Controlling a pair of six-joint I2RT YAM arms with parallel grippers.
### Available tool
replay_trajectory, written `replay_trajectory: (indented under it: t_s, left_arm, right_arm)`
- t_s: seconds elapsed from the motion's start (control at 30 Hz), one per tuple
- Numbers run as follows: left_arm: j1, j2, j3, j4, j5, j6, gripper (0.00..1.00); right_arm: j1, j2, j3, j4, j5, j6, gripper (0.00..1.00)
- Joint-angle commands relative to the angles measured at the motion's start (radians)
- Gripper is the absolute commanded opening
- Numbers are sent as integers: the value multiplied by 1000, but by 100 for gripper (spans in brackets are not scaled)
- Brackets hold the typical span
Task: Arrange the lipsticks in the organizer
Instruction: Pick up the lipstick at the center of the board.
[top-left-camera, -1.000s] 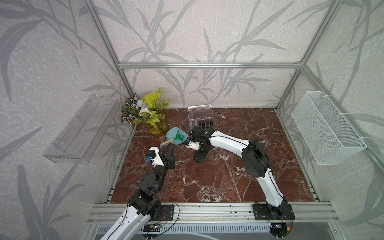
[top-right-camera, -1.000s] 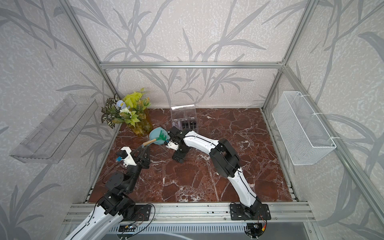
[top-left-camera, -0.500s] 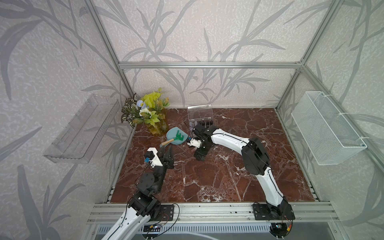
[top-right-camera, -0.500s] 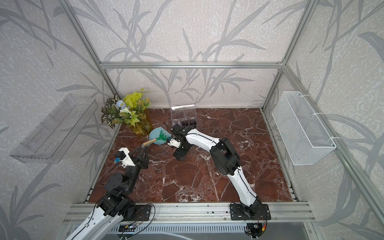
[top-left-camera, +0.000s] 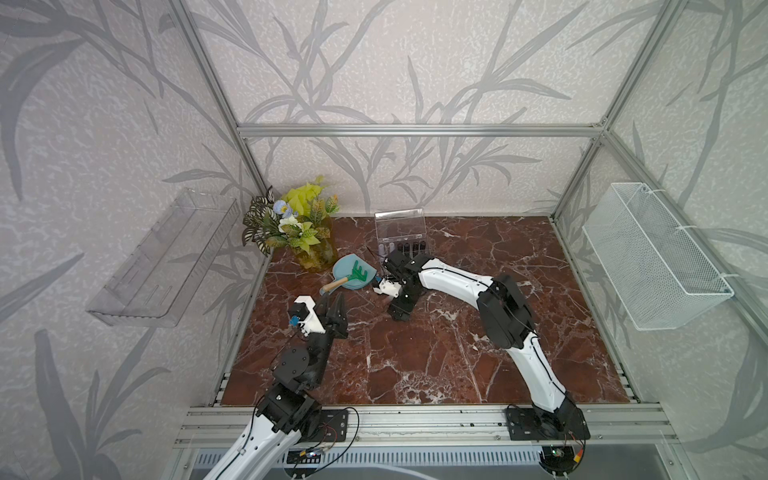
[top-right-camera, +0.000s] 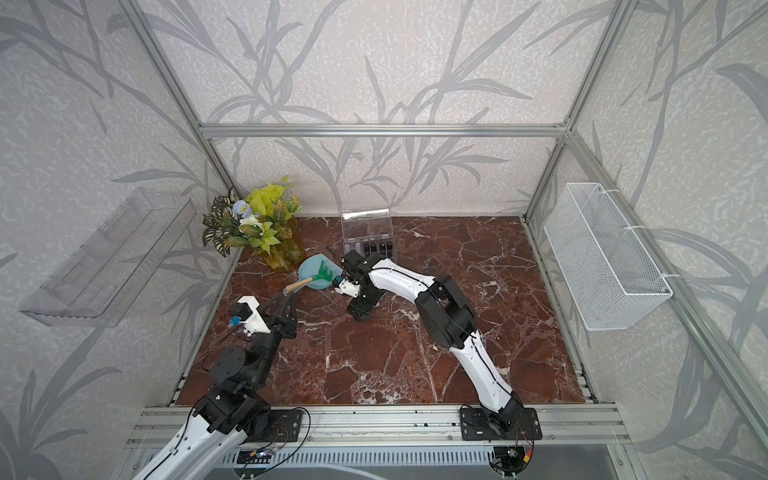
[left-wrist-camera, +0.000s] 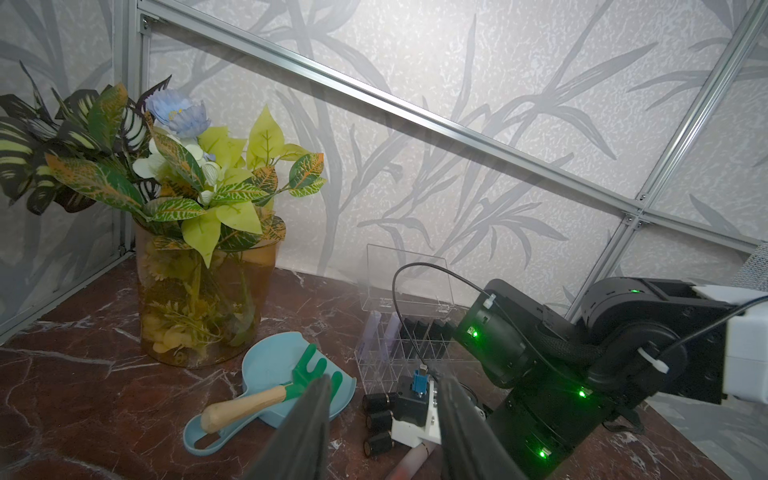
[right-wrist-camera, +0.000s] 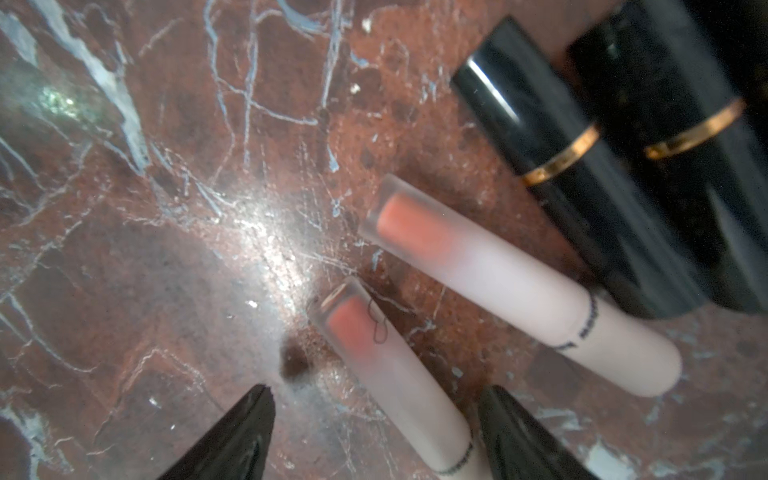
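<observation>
Pink lipstick (right-wrist-camera: 390, 374), flat on marble (right-wrist-camera: 166, 249), between parted right jaws

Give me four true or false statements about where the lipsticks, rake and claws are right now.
1. The right claw straddles a pink lipstick lying on the table. True.
2. The green rake lies on the bare table. False: it rests in the blue scoop.
3. The lid of the organizer stands open. True.
4. The left claw grips another lipstick. False: its jaws are apart with nothing between them.
</observation>
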Motion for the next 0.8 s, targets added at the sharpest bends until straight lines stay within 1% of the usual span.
replay_trajectory:
  t_s: [0.0,0.13,0.3,0.4,0.47,0.63,0.77]
  left_arm:
    - [0,-20,-6,-6,-14,3,44]
    - [0,-31,-3,-14,-15,1,44]
    - [0,-47,1,-20,-11,-3,44]
    - [0,-54,2,-21,-6,-8,44]
    - [0,-52,3,-17,-1,-12,43]
    - [0,-38,13,-11,13,-22,44]
    - [0,-8,17,10,35,-35,43]
  right_arm:
    - [-2,-9,-21,-38,8,16,74]
    - [4,-37,-66,-32,20,36,63]
    - [5,-64,-132,-31,73,75,48]
    - [5,-74,-164,-29,88,91,43]
    - [5,-77,-174,-29,93,102,39]
    - [5,-93,-202,-23,97,118,24]
    - [3,-136,-247,-15,98,129,12]
